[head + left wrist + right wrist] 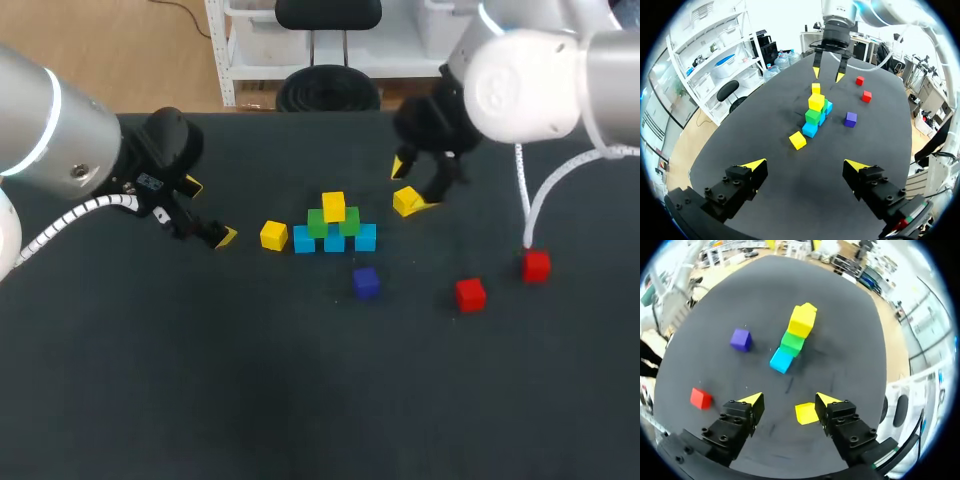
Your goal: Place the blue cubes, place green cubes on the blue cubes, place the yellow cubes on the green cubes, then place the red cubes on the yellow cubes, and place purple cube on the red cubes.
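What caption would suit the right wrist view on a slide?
Right gripper, open, over a loose yellow cube; the cube stack ahead, a purple cube and a red cube to one side.

A robotics laboratory is suggested. Two industrial robot arms, the left arm (50, 130) and the right arm (540, 80), are set at a dark-covered table (200, 380), and white coiled cables are run along both. Small coloured cubes (334, 208) are laid out and partly stacked on the table.

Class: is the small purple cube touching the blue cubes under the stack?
Apart. The head view shows bare black tabletop between the small purple cube and the blue cubes.
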Tool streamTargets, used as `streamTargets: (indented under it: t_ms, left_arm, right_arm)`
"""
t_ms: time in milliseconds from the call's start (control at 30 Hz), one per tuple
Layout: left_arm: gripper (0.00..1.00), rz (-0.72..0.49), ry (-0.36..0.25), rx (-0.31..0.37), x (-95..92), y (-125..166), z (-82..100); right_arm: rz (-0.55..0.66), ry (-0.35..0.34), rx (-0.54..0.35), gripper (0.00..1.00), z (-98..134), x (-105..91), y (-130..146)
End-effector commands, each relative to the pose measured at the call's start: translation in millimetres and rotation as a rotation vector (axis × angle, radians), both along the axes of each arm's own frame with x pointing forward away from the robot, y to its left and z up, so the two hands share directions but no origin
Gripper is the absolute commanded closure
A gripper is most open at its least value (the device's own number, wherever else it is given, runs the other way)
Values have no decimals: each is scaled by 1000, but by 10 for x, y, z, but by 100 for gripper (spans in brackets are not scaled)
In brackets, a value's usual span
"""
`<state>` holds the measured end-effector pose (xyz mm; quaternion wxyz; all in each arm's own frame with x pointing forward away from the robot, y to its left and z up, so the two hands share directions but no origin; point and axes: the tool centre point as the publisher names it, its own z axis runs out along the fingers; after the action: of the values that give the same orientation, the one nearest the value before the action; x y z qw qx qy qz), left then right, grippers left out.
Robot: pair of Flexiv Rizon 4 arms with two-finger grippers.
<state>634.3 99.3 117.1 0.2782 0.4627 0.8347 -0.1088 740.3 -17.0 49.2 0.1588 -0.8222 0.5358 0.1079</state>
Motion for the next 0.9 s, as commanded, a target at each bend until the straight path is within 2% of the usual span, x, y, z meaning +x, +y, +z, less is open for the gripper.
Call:
streamTargets:
  t_ms: [33, 300, 433, 567, 733, 900]
  left_arm:
    - [0, -4, -1, -4, 0, 16, -3]
    - [0, -4, -1, -4, 0, 16, -3]
    - [0, -4, -1, -4, 0, 16, -3]
    - [0, -4, -1, -4, 0, 16, -3]
    - [0, -4, -1, -4, 0, 16, -3]
    - [0, -4, -1, -4, 0, 16, -3]
  right_arm:
    - [66, 20, -5, 35, -44, 185, -40]
    - [122, 11, -27, 35, -155, 363, -198]
    - [148, 1, -44, 42, -244, 428, -208]
    - [174, -41, -69, 50, -333, 483, -194]
    - [177, -76, -91, 51, -397, 508, -174]
    - [159, -79, -96, 51, -389, 463, -119]
